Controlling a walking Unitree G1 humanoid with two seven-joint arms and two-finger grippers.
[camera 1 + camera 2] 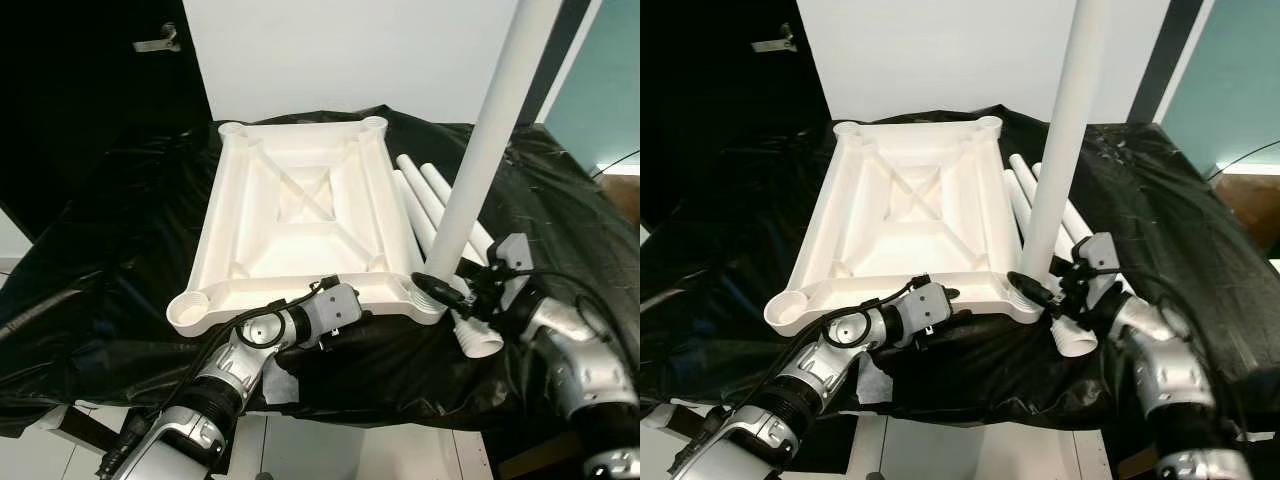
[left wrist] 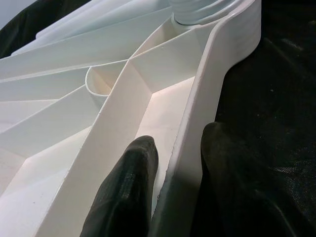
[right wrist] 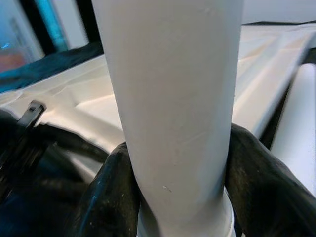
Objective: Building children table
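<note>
One leg (image 1: 485,150) is standing in the near-right socket (image 1: 428,297) of the upturned tabletop (image 1: 300,215), right gripper (image 1: 440,283) clamping its base while left gripper (image 2: 170,197) is pinching the near rim, likely mid-screwing; turning it home next.

One upturned tabletop (image 1: 300,215), one upright leg (image 1: 490,140), and seemingly three loose legs (image 1: 425,205) beside it.

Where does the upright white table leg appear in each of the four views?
Left eye view: upright leg stands in the tabletop's near right corner socket, right gripper at its base.
Right eye view: leg right of centre, same corner.
Left wrist view: its threaded base at the top edge.
Right wrist view: leg between the fingers.
Shared landmark: the upturned white tabletop.
</note>
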